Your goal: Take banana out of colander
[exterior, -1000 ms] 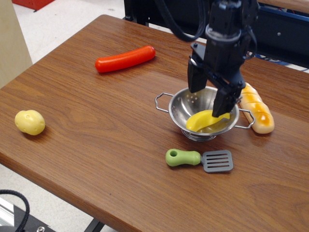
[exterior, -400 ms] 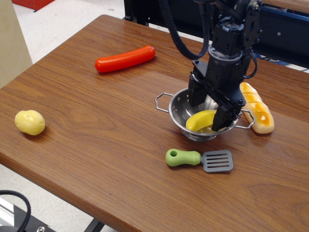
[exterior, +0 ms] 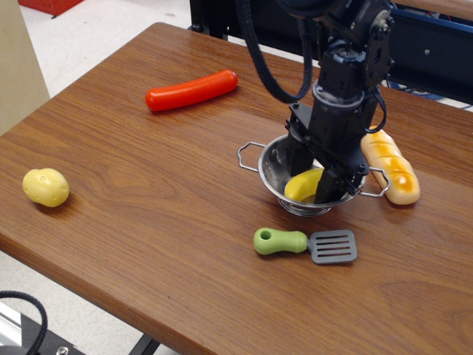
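Note:
The shiny steel colander (exterior: 272,168) stands on the wooden table right of centre, with wire loop handles at its left and right. The bright-yellow banana (exterior: 302,185) lies inside it, partly hidden by my gripper. My black gripper (exterior: 310,178) reaches down into the bowl from above, its two fingers open and standing on either side of the banana. One fingertip (exterior: 327,194) is low at the banana's right end. I cannot tell whether the fingers touch the banana.
A tan-and-orange bread loaf (exterior: 391,166) lies right beside the colander. A green-handled grey spatula (exterior: 304,243) lies just in front of it. A red sausage (exterior: 191,90) lies at the back left, a pale-yellow potato (exterior: 45,186) at the far left. The table's front edge is near.
My gripper has come down from above the colander's rim into the bowl, fingers now astride the banana. The banana and colander have not visibly moved.

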`<action>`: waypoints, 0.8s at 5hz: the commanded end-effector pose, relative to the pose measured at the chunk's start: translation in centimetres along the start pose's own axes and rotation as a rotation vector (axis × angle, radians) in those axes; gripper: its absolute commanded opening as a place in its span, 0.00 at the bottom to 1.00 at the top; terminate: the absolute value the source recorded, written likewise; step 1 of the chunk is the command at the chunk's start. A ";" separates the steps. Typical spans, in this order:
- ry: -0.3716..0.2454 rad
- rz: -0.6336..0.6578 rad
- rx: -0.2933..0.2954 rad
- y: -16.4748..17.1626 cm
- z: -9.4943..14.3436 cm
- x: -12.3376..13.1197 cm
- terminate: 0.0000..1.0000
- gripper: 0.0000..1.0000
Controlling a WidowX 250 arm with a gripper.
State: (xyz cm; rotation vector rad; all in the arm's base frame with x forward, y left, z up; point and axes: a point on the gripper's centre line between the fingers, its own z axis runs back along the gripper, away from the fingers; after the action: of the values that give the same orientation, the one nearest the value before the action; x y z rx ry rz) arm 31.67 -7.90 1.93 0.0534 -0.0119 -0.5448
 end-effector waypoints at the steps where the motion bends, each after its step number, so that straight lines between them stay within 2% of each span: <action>1: -0.058 0.005 -0.010 0.9 2.6 -0.2 0.00 0.00; 3: -0.168 0.053 -0.037 3.3 7.1 -0.3 0.00 0.00; 4: -0.191 0.078 -0.048 5.1 8.7 -1.2 0.00 0.00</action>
State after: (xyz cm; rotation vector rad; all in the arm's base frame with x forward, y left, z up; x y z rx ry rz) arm 33.10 -3.38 8.31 -0.0587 -0.1086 -0.4610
